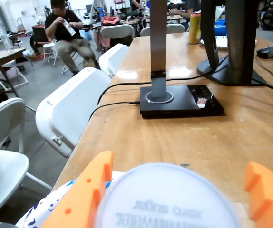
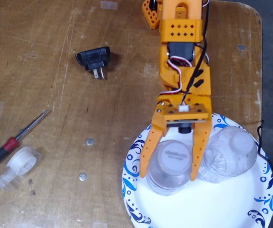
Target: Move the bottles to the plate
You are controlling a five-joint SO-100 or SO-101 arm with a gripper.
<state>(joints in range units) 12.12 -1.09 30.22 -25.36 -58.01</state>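
In the fixed view my orange gripper (image 2: 169, 176) reaches down over the left half of the white paper plate (image 2: 208, 209) with blue swirls on its rim. Its fingers (image 2: 147, 156) press both sides of an upright clear bottle (image 2: 172, 159) with a white cap, which stands over the plate. The squat crinkly bottle (image 2: 229, 154) sits on the plate just to the right, close to the right finger. The wrist view shows the held bottle's round white top (image 1: 167, 199) between the gripper's (image 1: 178, 164) orange fingers, with a strip of the plate's rim (image 1: 41, 211) at lower left.
A black plug adapter (image 2: 94, 59), a red-handled screwdriver (image 2: 13, 142) and a clear tape roll (image 2: 20, 164) lie on the wooden table to the left. The table edge runs close on the right. Ahead in the wrist view stand a black monitor base (image 1: 179, 102) and white chairs (image 1: 70, 111).
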